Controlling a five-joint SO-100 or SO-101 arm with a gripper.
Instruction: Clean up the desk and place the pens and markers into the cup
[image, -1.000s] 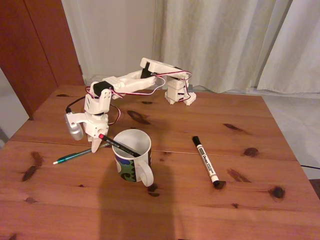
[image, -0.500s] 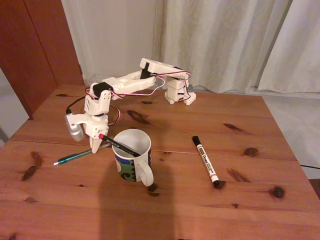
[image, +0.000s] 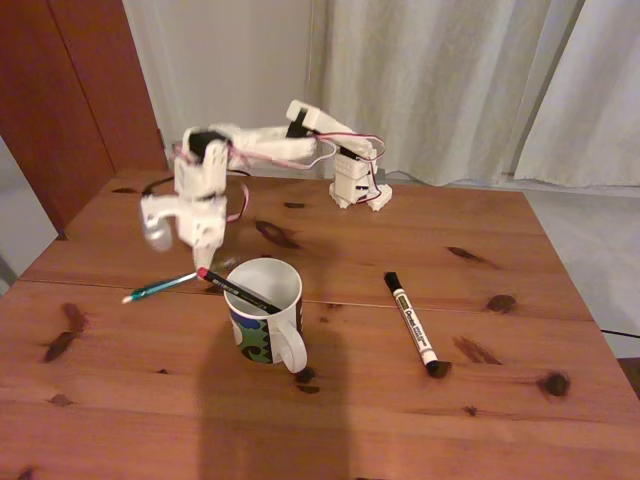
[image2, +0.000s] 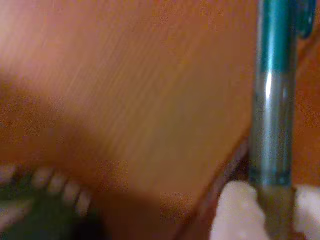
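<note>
Fixed view: the gripper (image: 213, 262) hangs just left of the cup (image: 264, 311), blurred by motion. We note the teal pen (image: 160, 287) slanting down and to the left from the fingers, pale tip toward the desk (image: 380, 400); it looks lifted clear of the wood, though the blur keeps us from being certain. We judge it is held near one end so the long free part can be swung over the rim. The black pen (image: 238, 290) leans inside the cup, red end up over the left rim, so one item is already stowed. The marker (image: 412, 322) lies flat on the desk well to the right of the cup, untouched; we expect it goes last.

Wrist view: the teal pen (image2: 271, 95) runs up the right side of the picture, its lower end pinched between two pale fingertips (image2: 235, 210) at the bottom edge. The fingers are closed on the barrel, with no gap visible beside it. Behind is blurred wood; a dark green patch at lower left may be the cup's pattern, we cannot tell
</note>
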